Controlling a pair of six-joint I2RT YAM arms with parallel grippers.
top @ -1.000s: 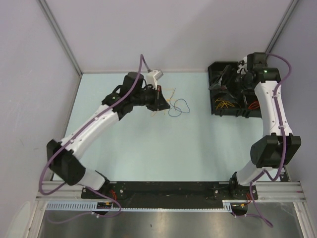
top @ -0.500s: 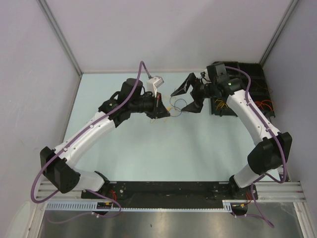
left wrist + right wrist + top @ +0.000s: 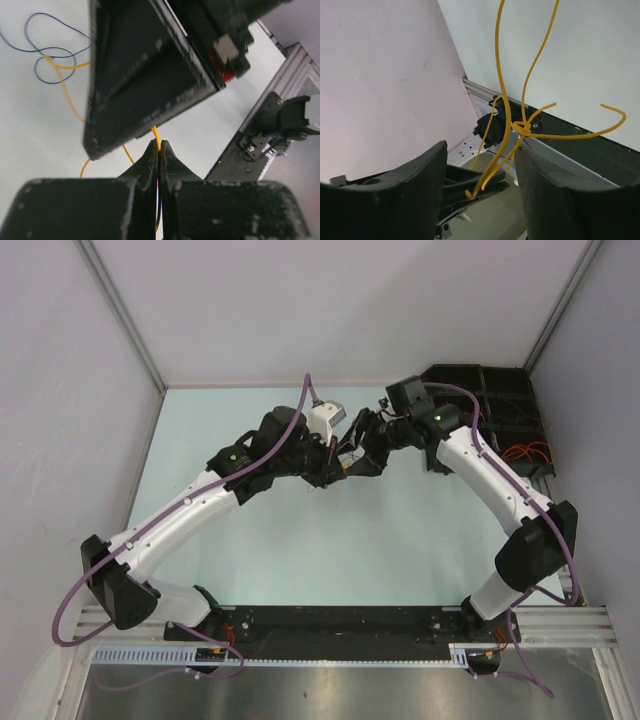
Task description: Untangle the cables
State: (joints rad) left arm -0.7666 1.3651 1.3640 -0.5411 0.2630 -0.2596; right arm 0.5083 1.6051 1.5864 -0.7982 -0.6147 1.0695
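My left gripper (image 3: 158, 145) is shut on a yellow cable (image 3: 156, 134), which runs down to the table beside a looped dark blue cable (image 3: 47, 50). In the top view the left gripper (image 3: 333, 468) and right gripper (image 3: 357, 447) meet tip to tip above the table's far middle. My right gripper (image 3: 480, 148) is open. Knotted yellow cable strands (image 3: 522, 127) hang between its fingers without being pinched. The right gripper's finger (image 3: 140, 75) looms just above the left jaws. The left gripper's shut tips (image 3: 485, 187) show below the strands.
A black compartmented bin (image 3: 500, 390) stands at the back right, with orange and red cables (image 3: 525, 452) in its near compartments. Grey walls close the table at left, back and right. The arm bases and rail (image 3: 340, 625) run along the near edge.
My right arm has swung left from the bin to the left gripper, open around the yellow strands. My left gripper has shifted slightly toward the near edge, still holding the cable.
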